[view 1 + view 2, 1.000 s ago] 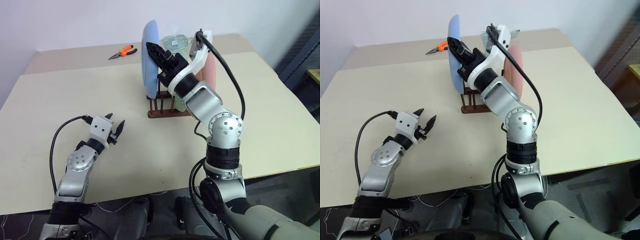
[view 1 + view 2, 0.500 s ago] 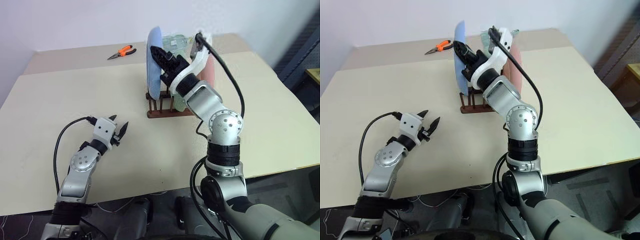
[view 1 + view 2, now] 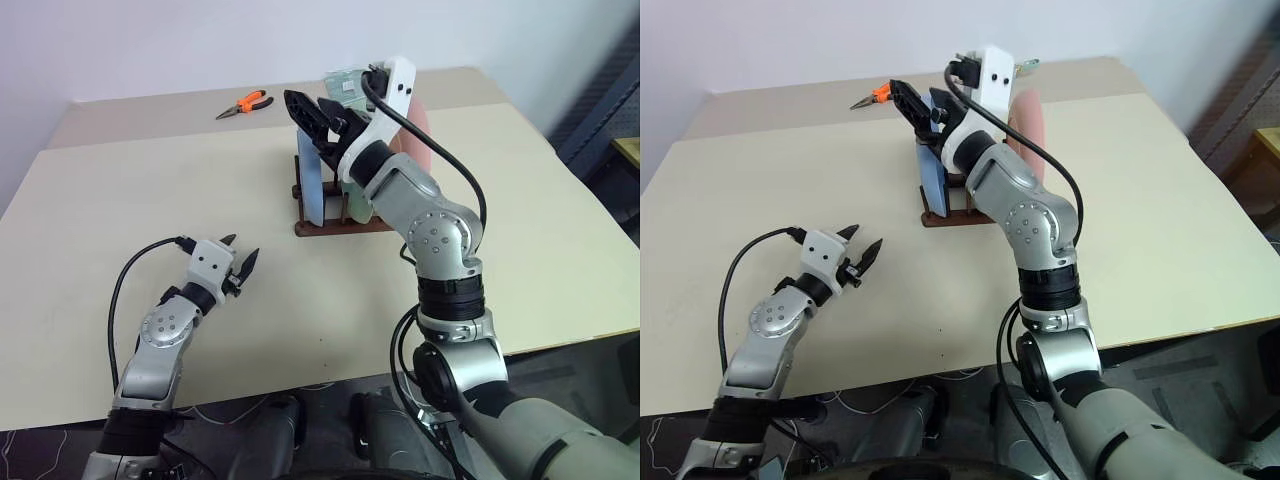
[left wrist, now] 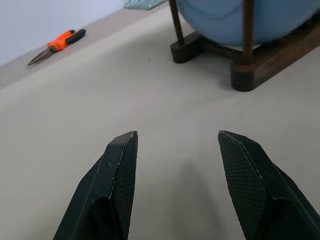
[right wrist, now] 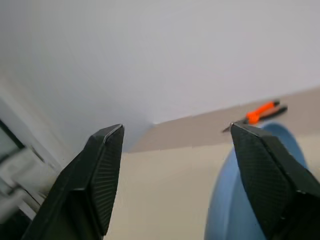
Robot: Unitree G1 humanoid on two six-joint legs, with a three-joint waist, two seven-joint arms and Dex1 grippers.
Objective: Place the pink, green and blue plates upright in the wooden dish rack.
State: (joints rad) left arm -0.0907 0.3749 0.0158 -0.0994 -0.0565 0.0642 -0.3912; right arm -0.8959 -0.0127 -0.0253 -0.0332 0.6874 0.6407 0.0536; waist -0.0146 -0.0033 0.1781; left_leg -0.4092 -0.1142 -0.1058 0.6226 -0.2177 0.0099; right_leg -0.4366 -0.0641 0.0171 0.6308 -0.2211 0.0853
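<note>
The blue plate (image 3: 311,190) stands upright between the front pegs of the wooden dish rack (image 3: 345,227), its lower edge low between the rails (image 4: 260,55). My right gripper (image 3: 306,106) hovers just above the plate's top edge, open, with nothing between its fingers. Behind my right forearm, the pink plate (image 3: 420,135) stands at the far end of the rack, and a pale green plate (image 3: 358,206) peeks out between it and the blue one. My left gripper (image 3: 240,247) is open and empty, low over the table, well in front of and left of the rack.
Orange-handled pliers (image 3: 245,103) lie at the back of the beige table (image 3: 120,200), left of the rack. A translucent greenish object (image 3: 340,82) sits behind the rack. A dark chair (image 3: 610,110) stands off the table's right edge.
My right gripper rolled, opened and let go of the blue plate, which went from tilted and raised to upright and lower in the rack. The left arm shifted slightly to the right.
</note>
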